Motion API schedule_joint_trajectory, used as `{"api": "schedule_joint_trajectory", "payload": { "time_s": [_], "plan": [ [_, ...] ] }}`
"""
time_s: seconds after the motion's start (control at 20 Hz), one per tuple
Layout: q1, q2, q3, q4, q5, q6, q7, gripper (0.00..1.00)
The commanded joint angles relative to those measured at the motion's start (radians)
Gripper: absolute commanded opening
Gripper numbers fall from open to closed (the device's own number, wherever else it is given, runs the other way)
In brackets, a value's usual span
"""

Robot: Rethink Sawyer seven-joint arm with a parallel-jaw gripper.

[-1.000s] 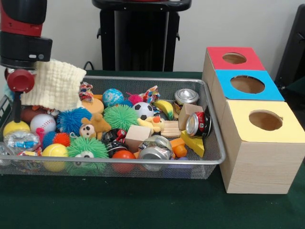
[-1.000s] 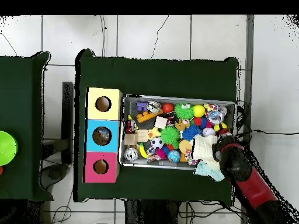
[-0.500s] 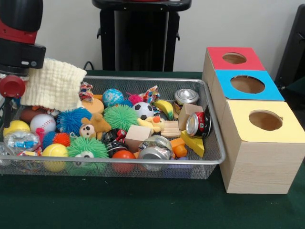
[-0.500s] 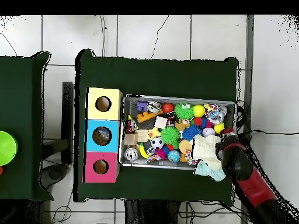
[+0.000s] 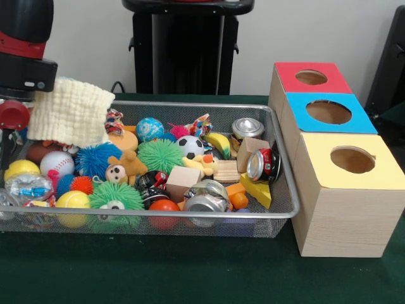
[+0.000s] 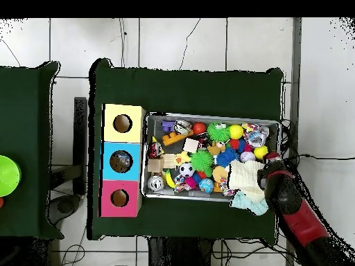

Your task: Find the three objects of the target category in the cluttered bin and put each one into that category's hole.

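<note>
Hovering hand at bin end | state unclear | cream cloth draped over rim

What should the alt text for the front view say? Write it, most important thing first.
A wire mesh bin on a green table is crammed with balls, spiky toys, crushed cans and wooden blocks. A cream knitted cloth hangs over its back left corner, beside a red and black robot arm. Right of the bin stand three wooden boxes with holes in red, blue and yellow tops.

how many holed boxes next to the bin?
3, in a row beside the bin: the red-topped box farthest from the camera, the blue-topped box in the middle, the yellow-topped box nearest. One hole each; none hidden.
</note>
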Motion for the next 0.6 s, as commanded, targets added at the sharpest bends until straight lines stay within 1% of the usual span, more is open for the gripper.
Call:
{"api": "schedule_joint_trajectory", "payload": {
  "time_s": [0.05, 0.25, 0.3, 0.4, 0.5, 0.55, 0.6],
  "plan": [
    [-0.014, 0.010, 0.044, -0.060, 0.029, 0.018, 0.182, 1.00],
    [-0.025, 0.006, 0.053, -0.060, 0.022, 0.027, 0.177, 1.00],
    [-0.023, 0.007, 0.049, -0.059, 0.024, 0.018, 0.182, 1.00],
    [-0.026, 0.031, 0.056, -0.063, 0.019, -0.034, 0.206, 1.00],
    [-0.048, 0.043, 0.091, -0.047, 0.004, -0.063, 0.234, 1.00],
    [-0.078, 0.030, 0.131, -0.018, -0.015, -0.057, 0.246, 1.00],
    [-0.089, 0.015, 0.148, 0.002, -0.018, -0.046, 0.251, 1.00]
  ]
}}
